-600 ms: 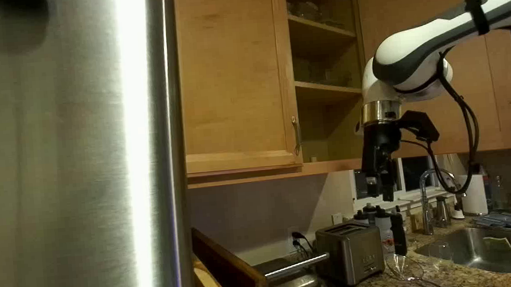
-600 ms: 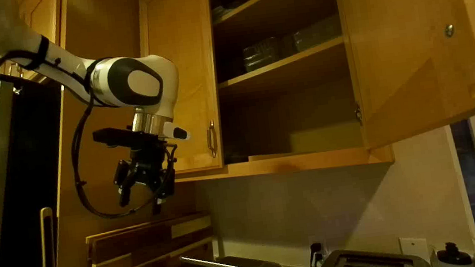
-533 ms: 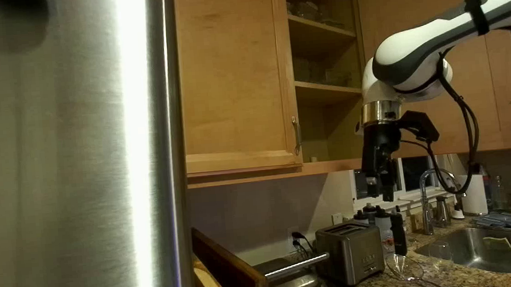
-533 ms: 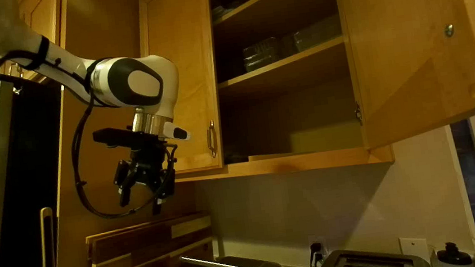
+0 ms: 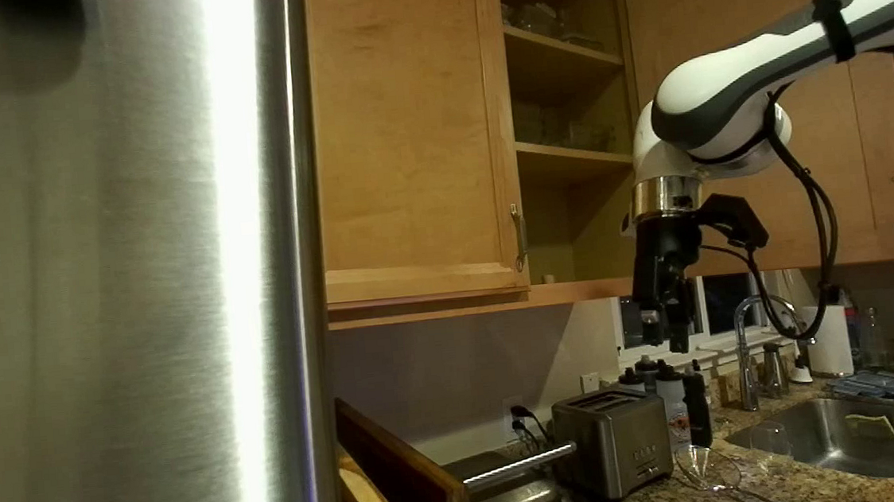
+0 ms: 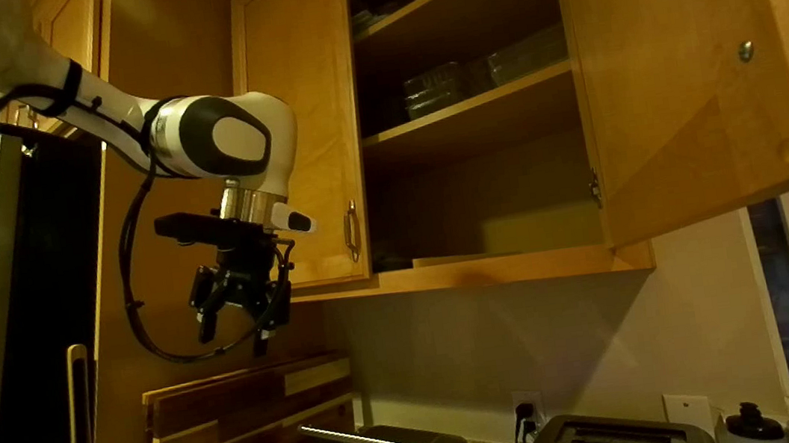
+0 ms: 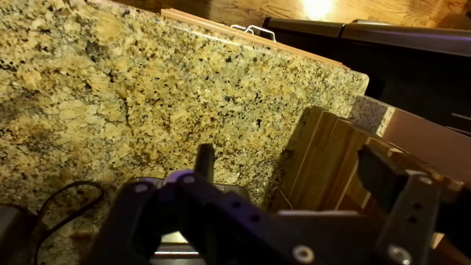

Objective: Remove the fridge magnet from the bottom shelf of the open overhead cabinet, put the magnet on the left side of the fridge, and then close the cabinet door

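Robotiq gripper (image 7: 284, 149) spread wide above a granite countertop (image 7: 165, 92)

Looking down from the wrist, we see its two matte-black fingers (image 7: 205, 162) well apart, holding nothing; past them show the countertop's mottled yellow-and-black surface and striped wooden cutting boards (image 7: 316, 158). In an exterior view we find the honey-coloured overhead cabinet (image 6: 538, 225), its cabinet door (image 6: 678, 81) swung out to show a flat inner face with a round metal screw head (image 6: 745, 51). At the bottom shelf (image 5: 586, 291) we make out a small pale object (image 5: 549, 279), too tiny for us to tell whether it is the magnet. The fridge (image 5: 140, 307) shows us brushed stainless steel with a bright vertical streak; a boxy, slotted metal toaster (image 5: 614, 445) sits on the countertop.
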Robot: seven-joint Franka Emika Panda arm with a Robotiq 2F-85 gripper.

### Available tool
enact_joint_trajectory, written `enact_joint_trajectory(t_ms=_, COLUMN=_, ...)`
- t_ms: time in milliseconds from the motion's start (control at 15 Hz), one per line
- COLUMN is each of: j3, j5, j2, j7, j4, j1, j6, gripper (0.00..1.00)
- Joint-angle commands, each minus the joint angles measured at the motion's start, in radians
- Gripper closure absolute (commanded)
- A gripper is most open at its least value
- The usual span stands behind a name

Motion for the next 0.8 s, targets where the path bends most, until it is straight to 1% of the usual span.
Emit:
enact_joint_trajectory(t_ms=0, j3=0.018, j5=0.009, j2=0.006, j7=-0.003, j4=0.003, j1=-0.026, j6=0.011, gripper=0.00)
enact_joint_trajectory(t_ms=333, j3=0.011, j5=-0.023, j2=0.033, j7=-0.001, j4=0.036, j1=-0.068, j6=0.156, gripper=0.00)
enact_joint_trajectory(t_ms=733, j3=-0.005, j5=-0.051, j2=0.099, j7=0.031, j4=0.139, j1=-0.124, j6=0.294, gripper=0.00)
